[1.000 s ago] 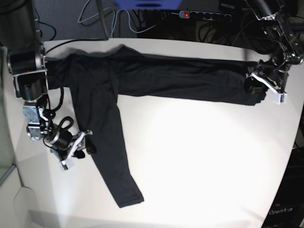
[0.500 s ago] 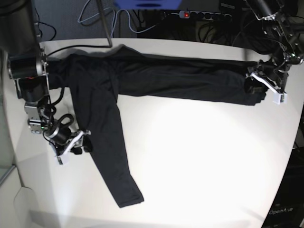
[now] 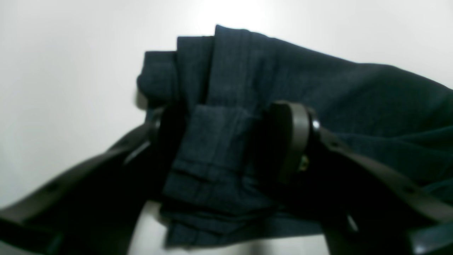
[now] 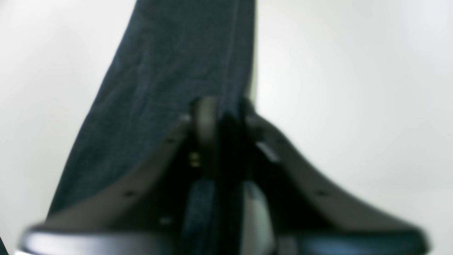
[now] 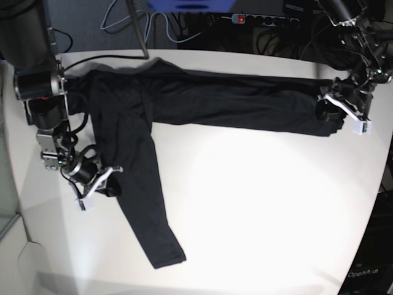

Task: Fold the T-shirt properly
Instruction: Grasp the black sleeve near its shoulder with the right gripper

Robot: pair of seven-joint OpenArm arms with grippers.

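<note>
No container shows in any view. The shirt lies spread on the white table, its body along the upper part of the base view and one sleeve hanging down toward the lower left.

The left gripper sits at the right edge of the base view, over the shirt's right end. In its wrist view the gripper has its jaws standing apart around a bunched, folded wad of shirt, the cloth filling the gap between them.

The right gripper is at the left of the base view, at the sleeve's edge. In its wrist view the gripper has its jaws drawn narrow, pinching the hem of the shirt.

Cables and a power strip lie behind the table.
</note>
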